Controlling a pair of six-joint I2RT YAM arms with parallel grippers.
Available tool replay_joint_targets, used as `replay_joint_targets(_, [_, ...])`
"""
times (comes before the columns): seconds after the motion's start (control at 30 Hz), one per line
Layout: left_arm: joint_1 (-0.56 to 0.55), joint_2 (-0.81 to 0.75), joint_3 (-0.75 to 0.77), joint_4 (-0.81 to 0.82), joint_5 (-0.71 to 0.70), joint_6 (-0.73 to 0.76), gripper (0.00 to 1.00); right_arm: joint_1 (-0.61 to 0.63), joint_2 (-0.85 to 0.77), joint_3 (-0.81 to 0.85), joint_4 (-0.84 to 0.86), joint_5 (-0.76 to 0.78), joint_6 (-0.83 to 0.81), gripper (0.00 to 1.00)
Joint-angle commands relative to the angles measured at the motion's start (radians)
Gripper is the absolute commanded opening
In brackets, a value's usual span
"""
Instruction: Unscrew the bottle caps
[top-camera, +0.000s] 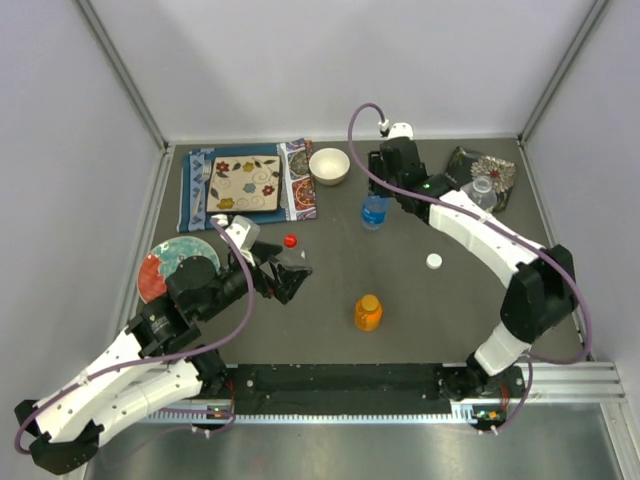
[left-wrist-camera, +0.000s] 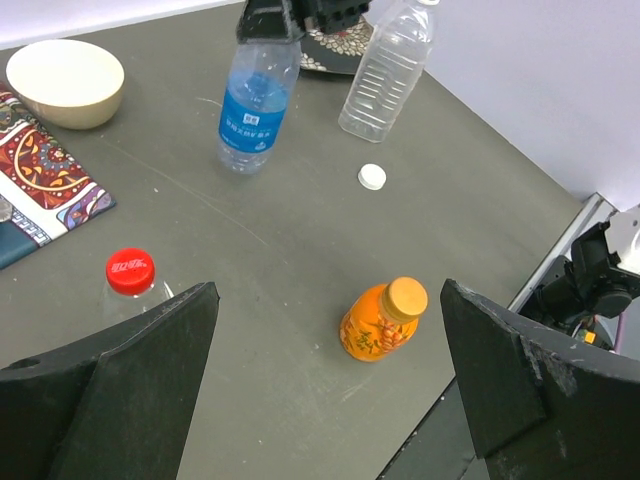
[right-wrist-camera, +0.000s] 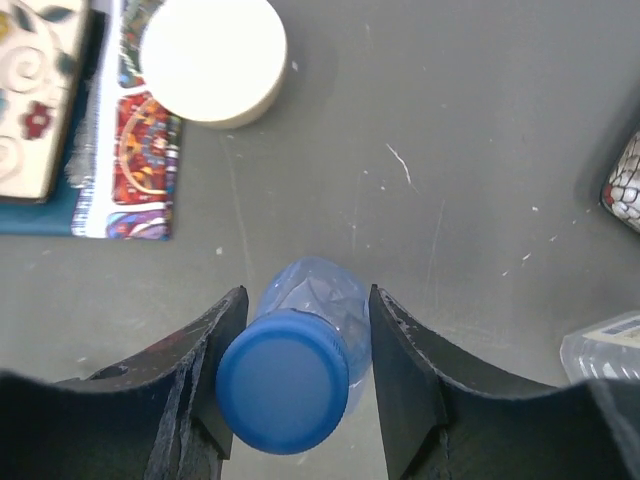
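Note:
The blue-tinted bottle (top-camera: 374, 211) stands at the back centre, and its blue cap (right-wrist-camera: 285, 380) sits between the fingers of my right gripper (right-wrist-camera: 306, 291). The jaws are narrow: the left finger is at the cap, and a thin gap shows at the right one. My left gripper (left-wrist-camera: 328, 290) is wide open with nothing in it, beside the slim clear bottle and its red cap (left-wrist-camera: 130, 270). The short orange bottle (left-wrist-camera: 380, 322) keeps its orange cap (left-wrist-camera: 407, 297). A white cap (top-camera: 433, 261) lies loose on the table. The wide clear bottle (left-wrist-camera: 390, 70) stands uncapped at the back right.
A white bowl (top-camera: 329, 165) stands at the back next to a patterned cloth with a square tray (top-camera: 245, 185). A red and teal plate (top-camera: 170, 265) lies at the left. A dark ornate dish (top-camera: 490, 170) sits behind the wide bottle.

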Motion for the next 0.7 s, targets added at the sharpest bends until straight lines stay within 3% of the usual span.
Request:
replay_joint_targets(0.0, [-0.001,-0.004,0.002,0.047,-0.041,0.014,0.98,0.057,-0.205,0.040,0.017,0.012,0.009,0.37])
replay_joint_targets(0.07, [0.001,-0.003,0.018,0.048,-0.091,0.023,0.99,0.060,-0.260,0.048,-0.008,-0.026,0.033,0.36])
replay_joint_targets(0.17, [0.001,0.014,0.058,0.047,-0.274,0.046,0.98,0.062,-0.363,0.031,-0.016,-0.164,0.068,0.30])
replay_joint_targets(0.2, [0.001,0.034,0.075,0.044,-0.346,0.056,0.99,0.062,-0.383,0.028,-0.014,-0.277,0.068,0.30])
replay_joint_targets(0.27, [0.013,0.054,0.135,0.034,-0.360,0.103,0.99,0.062,-0.436,0.014,-0.014,-0.391,0.073,0.29])
replay_joint_targets(0.33, [0.034,0.088,0.208,0.019,-0.246,0.122,0.99,0.060,-0.487,0.005,-0.014,-0.512,0.090,0.26])
replay_joint_targets(0.4, [0.076,0.123,0.254,0.019,-0.129,0.119,0.99,0.062,-0.521,-0.011,-0.012,-0.584,0.111,0.13])
replay_joint_targets(0.47, [0.125,0.144,0.308,0.033,0.076,0.094,0.99,0.060,-0.571,-0.021,-0.014,-0.633,0.124,0.00])
replay_joint_targets(0.53, [0.158,0.167,0.337,0.066,0.293,0.056,0.99,0.062,-0.604,-0.029,-0.016,-0.696,0.142,0.00])
replay_joint_targets(0.67, [0.206,0.219,0.399,0.149,0.590,0.031,0.99,0.062,-0.674,-0.055,-0.016,-0.744,0.167,0.00])
